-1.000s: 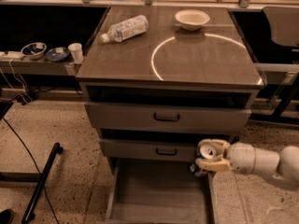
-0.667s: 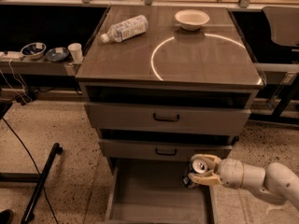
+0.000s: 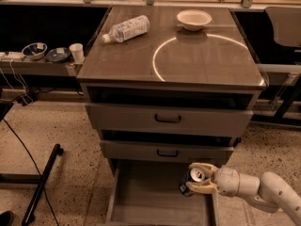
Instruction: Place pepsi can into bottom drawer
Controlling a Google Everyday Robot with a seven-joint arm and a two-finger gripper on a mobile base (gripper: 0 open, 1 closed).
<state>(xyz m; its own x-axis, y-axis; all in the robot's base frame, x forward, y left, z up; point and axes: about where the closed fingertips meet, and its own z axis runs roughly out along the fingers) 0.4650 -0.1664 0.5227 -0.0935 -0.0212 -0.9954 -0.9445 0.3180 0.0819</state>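
Observation:
The pepsi can, dark blue with a silver top, is held tilted in my gripper at the lower right. The gripper's pale fingers are shut around the can. The white arm reaches in from the right edge. The can hangs just above the right side of the open bottom drawer, a wide shallow grey tray pulled out below the two upper drawers. Whether the can touches the drawer floor I cannot tell.
Two upper grey drawers with black handles are shut. On the cabinet top lie a clear plastic bottle and a white bowl. A side shelf at left holds bowls and a cup. A black pole lies on the floor at left.
My gripper has moved left and down with the can, from beside the middle drawer's right end to over the open bottom drawer.

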